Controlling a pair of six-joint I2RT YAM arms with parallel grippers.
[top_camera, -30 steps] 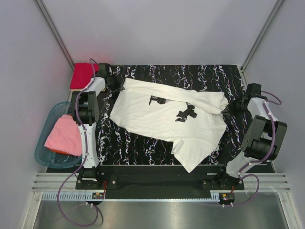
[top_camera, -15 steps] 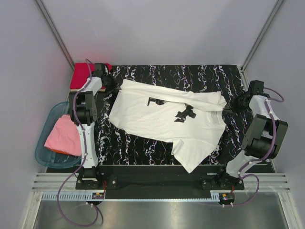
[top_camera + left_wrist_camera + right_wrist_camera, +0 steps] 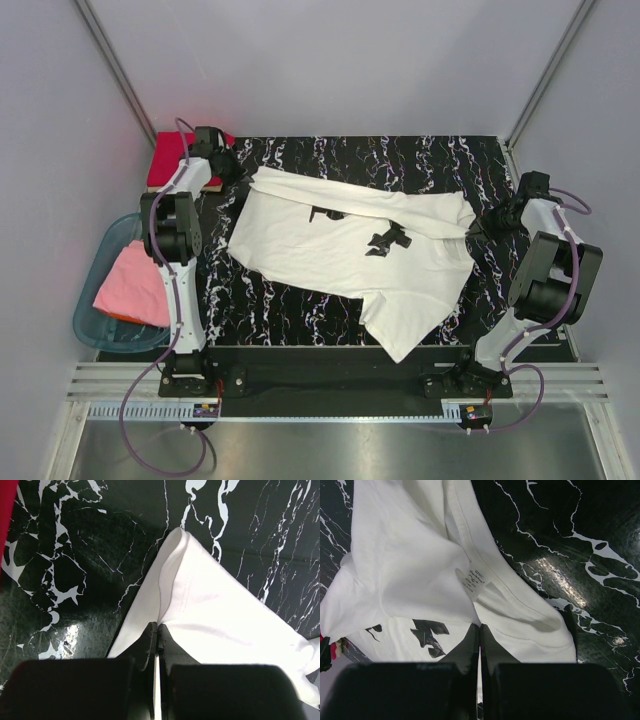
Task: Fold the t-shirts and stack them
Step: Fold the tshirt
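The black marbled counter (image 3: pixel 330 150) carries one white t-shirt (image 3: pixel 340 260). It is spread across the middle and lies askew, with its far band doubled over on itself. One part hangs over the near edge, right of centre.

Off the left edge stands a blue tub (image 3: pixel 88 325) with a pink garment (image 3: pixel 135 285) in it. A red folded garment (image 3: pixel 170 158) sits at the far left corner.

My left gripper (image 3: pixel 157 630) is pinched together on the shirt's end near that far left corner. My right gripper (image 3: pixel 480 629) is clamped on the other end of the band by the right edge, just below the neck label (image 3: pixel 474 582). The cloth runs between the two.

Here is what I judge could go wrong:
- **Left hold:** my left fingers seem to have only a thin bite near the hem, so a hard or uneven pull could slide the fabric out of them.
- **Overhang:** the part over the near edge weighs against any lift and could drag the body crooked, or further off the counter.
- **Doubled band:** it may set into a crease if I lay the shirt down without shaking it flat.
- **Red garment:** my left gripper works just beside it, and a wide swing there could knock it askew.
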